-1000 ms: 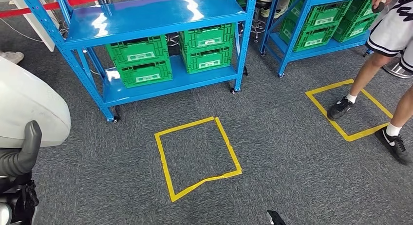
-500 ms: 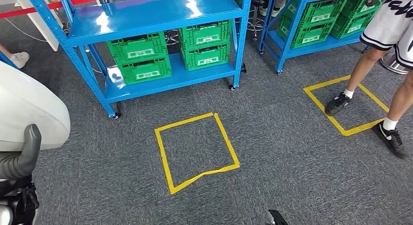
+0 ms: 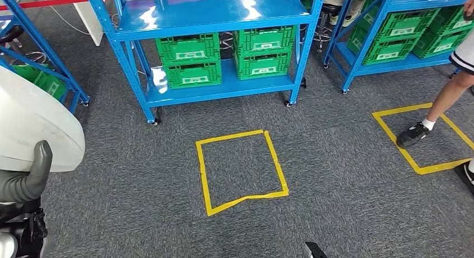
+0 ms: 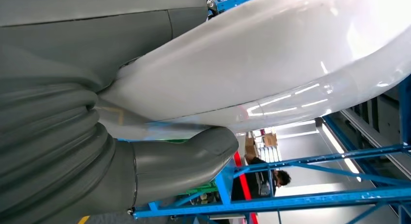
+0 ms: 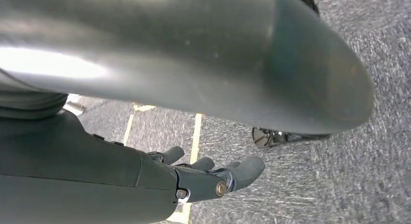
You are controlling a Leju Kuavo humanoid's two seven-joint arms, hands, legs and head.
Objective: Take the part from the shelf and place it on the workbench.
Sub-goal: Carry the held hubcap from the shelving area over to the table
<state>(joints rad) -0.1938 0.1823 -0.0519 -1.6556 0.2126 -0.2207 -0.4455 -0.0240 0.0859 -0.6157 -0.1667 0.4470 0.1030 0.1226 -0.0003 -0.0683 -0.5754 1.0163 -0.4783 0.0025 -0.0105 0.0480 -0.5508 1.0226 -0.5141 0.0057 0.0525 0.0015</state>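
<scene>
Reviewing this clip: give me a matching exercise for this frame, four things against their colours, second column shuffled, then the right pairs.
Things:
1. shelf
2. crates
3. tape square on the floor
4. part held by the left hand

Colours:
A. green
B. white
C. blue
D. yellow

Pairs: 1-C, 2-A, 3-D, 4-B

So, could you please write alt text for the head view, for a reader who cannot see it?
The robot's left hand holds a large white part at the picture's left edge, above grey carpet with a yellow tape square. Ahead stands a blue shelf with four green crates. A person's leg steps inside a second tape square on the right.
</scene>
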